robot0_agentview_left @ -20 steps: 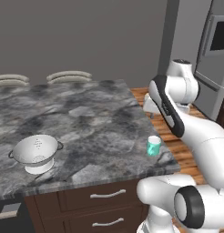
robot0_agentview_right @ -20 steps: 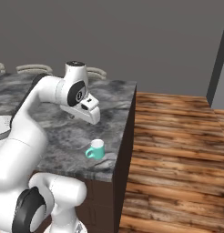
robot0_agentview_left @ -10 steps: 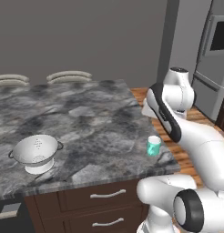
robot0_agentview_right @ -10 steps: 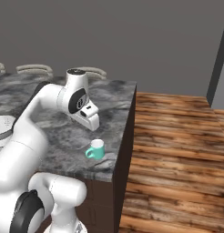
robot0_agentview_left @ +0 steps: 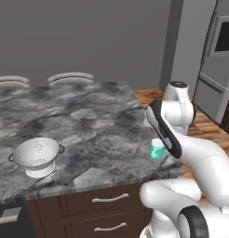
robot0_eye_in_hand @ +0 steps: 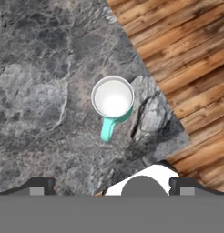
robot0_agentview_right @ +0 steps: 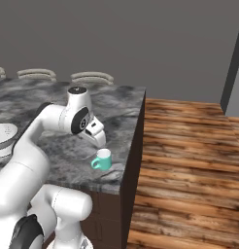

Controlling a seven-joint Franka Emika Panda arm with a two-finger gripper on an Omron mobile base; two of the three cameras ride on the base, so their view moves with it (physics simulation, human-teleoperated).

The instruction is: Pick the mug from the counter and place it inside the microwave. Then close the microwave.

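Hand view looks straight down on your teal mug (robot0_eye_in_hand: 113, 101), standing upright on the marble countertop (robot0_eye_in_hand: 36, 91) close to its corner, mouth open toward the camera. Its handle sticks out from its side, pointing toward the bottom of this view and slightly left. Your pincer (robot0_eye_in_hand: 109, 185) hovers above the mug with its dark tips spread wide apart, gripping nothing. Left base view shows a white colander (robot0_agentview_left: 37, 155) well apart from the mug.
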